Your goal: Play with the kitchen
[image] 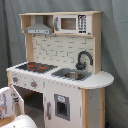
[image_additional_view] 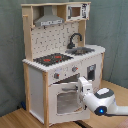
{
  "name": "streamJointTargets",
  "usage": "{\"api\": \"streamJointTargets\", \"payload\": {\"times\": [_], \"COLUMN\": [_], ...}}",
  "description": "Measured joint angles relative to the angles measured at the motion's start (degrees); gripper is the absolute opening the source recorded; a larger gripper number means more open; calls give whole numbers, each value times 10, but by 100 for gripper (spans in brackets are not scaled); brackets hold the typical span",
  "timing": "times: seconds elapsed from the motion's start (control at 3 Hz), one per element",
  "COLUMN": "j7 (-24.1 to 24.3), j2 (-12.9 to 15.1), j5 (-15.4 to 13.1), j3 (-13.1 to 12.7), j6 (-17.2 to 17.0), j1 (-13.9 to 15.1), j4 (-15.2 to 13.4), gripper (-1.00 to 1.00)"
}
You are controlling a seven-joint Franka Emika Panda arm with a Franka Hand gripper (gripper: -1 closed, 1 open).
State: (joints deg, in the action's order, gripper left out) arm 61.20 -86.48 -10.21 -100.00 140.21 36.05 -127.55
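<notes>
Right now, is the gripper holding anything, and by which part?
Cannot be told. In the second exterior view the gripper sits against the top of the oven door on the kitchen, but whether it grips anything is unclear.

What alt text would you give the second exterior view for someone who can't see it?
A white robot arm reaches from the second exterior view's lower right toward the oven door of a tall white-and-wood toy kitchen. The kitchen has a black-red hob, sink and black faucet.
</notes>
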Motion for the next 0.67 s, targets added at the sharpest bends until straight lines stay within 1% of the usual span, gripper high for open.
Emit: {"api": "streamJointTargets", "payload": {"times": [0.67], "j7": [3], "j2": [7], "j5": [0], "j3": [-9], "j6": [-106], "j1": [0], "j4": [61], "gripper": [-100]}}
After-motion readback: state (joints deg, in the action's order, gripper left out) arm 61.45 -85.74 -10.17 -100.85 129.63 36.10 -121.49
